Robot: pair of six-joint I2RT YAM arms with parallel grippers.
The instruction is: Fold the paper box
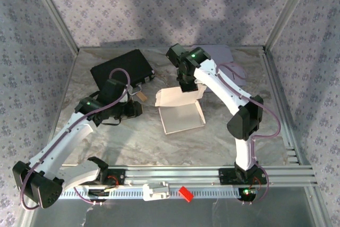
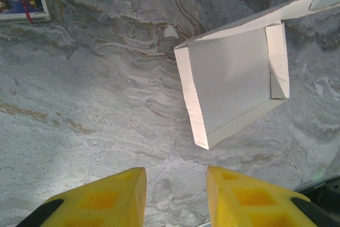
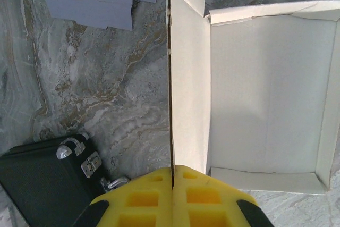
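Half open and empty, left gripper (image 2: 175,184) beside paper box (image 2: 234,89), pinched shut, right gripper (image 3: 172,173) on its light, bendy flap (image 3: 188,78).

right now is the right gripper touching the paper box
Touching. The right wrist view shows the right gripper shut on the lid flap of the paper box, with the flap's edge running straight into the seam where the yellow jaws meet.

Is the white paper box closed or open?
Open: the paper box shows its empty inside, side walls raised, and the right gripper pinches its raised flap.
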